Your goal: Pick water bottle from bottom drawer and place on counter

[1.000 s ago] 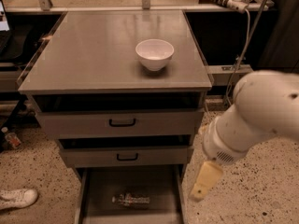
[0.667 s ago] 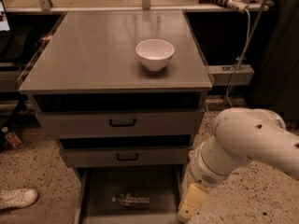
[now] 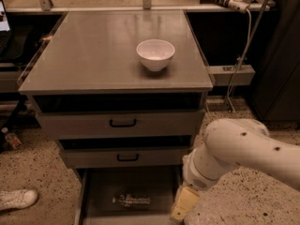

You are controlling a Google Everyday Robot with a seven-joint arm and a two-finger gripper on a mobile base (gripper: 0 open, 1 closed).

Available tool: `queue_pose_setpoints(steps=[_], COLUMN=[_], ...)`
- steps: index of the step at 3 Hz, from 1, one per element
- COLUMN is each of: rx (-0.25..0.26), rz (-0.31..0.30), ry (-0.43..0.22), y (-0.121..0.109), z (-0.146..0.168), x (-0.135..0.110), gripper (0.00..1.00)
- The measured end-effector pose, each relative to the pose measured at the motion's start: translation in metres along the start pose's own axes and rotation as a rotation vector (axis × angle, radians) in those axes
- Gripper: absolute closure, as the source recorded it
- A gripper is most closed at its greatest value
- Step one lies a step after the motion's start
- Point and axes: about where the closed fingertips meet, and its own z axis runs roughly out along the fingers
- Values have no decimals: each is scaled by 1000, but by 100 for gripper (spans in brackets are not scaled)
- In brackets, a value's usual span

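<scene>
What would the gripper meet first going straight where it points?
The gripper, low at the right side of the bottom drawer, points down and slightly left. Probably the drawer's right wall or floor first, right of the water bottle; depth unclear.

water bottle (image 3: 131, 200) in bottom drawer (image 3: 101, 191) | gripper (image 3: 183, 205) at its right edge
</scene>
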Motion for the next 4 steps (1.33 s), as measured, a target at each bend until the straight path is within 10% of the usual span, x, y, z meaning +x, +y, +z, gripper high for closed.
queue_pose_setpoints(steps=[2,4], rx=[40,4], rz=[16,17], ry=[-49,-72], y=[-55,-54], z=[118,135], x=[-19,-16], gripper=[0,0])
